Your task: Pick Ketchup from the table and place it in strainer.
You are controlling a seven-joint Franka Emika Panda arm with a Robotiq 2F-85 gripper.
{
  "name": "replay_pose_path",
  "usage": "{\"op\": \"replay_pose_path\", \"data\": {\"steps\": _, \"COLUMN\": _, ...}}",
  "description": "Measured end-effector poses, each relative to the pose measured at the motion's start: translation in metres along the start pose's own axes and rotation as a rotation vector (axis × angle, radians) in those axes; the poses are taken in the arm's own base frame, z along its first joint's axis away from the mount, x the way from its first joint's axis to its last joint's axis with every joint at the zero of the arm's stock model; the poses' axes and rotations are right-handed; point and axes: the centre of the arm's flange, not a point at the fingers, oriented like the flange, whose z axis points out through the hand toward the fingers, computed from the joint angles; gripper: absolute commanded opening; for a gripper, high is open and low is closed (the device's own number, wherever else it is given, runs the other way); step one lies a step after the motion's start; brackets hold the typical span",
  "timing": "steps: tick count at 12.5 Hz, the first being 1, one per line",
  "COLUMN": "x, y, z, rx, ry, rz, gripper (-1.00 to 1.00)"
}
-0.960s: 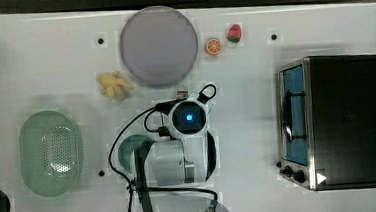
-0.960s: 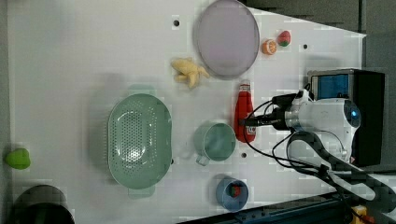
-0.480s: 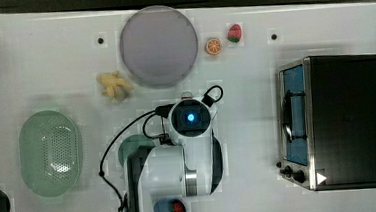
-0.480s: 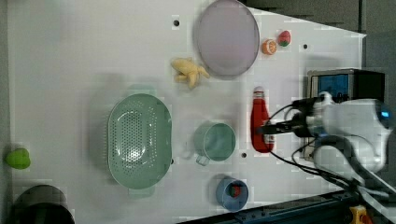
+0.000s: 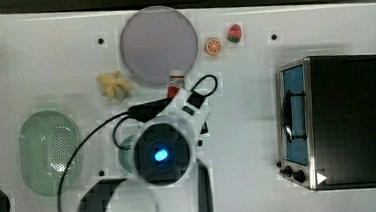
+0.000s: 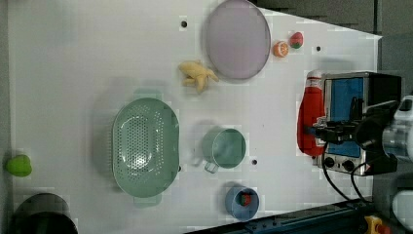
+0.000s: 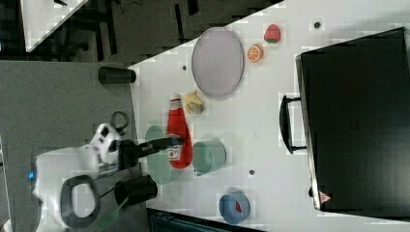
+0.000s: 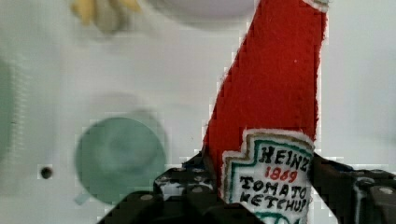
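The Ketchup [image 6: 310, 117], a red soft bottle with a white cap and a labelled base, hangs well above the table [image 6: 73, 73], cap pointing towards the plate. My gripper [image 6: 316, 132] is shut on its labelled lower body; in the wrist view the black fingers [image 8: 187, 186] press the label on both sides of the Ketchup [image 8: 271, 102]. In the top view my arm covers most of the Ketchup [image 5: 176, 84]. The mint-green strainer [image 6: 145, 146] lies on the table at the left view's left, far from the gripper [image 7: 176, 142]. The strainer [image 5: 49, 153] holds nothing.
A teal cup [image 6: 225, 147] stands between strainer and gripper. A grey-lilac plate [image 5: 158, 45], a yellow toy [image 5: 114, 85], an orange slice [image 5: 213, 46] and a strawberry [image 5: 234, 33] lie at the far side. A toaster oven [image 5: 335, 121] stands at the top view's right. A blue bowl [image 6: 242, 200] sits near the front edge.
The arm has risen with the bottle in its grip, so it looms larger in the top view. In the left view the bottle has drifted right, away from the cup.
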Motion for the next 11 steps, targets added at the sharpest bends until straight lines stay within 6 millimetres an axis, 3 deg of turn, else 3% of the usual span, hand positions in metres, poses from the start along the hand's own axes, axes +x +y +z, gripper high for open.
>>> {"op": "replay_pose_path", "data": {"steps": 2, "x": 0.002, "y": -0.036, "z": -0.020, "rx": -0.017, "ry": 0.031, "rz": -0.011, "gripper": 0.24}}
{"op": "replay_pose_path", "data": {"steps": 4, "x": 0.009, "y": -0.089, "z": -0.017, "rx": -0.011, "ry": 0.017, "rz": -0.026, "gripper": 0.24}}
{"op": "replay_pose_path", "data": {"steps": 7, "x": 0.001, "y": -0.176, "z": 0.018, "rx": 0.037, "ry": -0.038, "rz": 0.017, "gripper": 0.24}}
{"op": "replay_pose_path", "data": {"steps": 11, "x": -0.013, "y": -0.261, "z": 0.069, "rx": 0.113, "ry": -0.043, "rz": 0.063, "gripper": 0.24}}
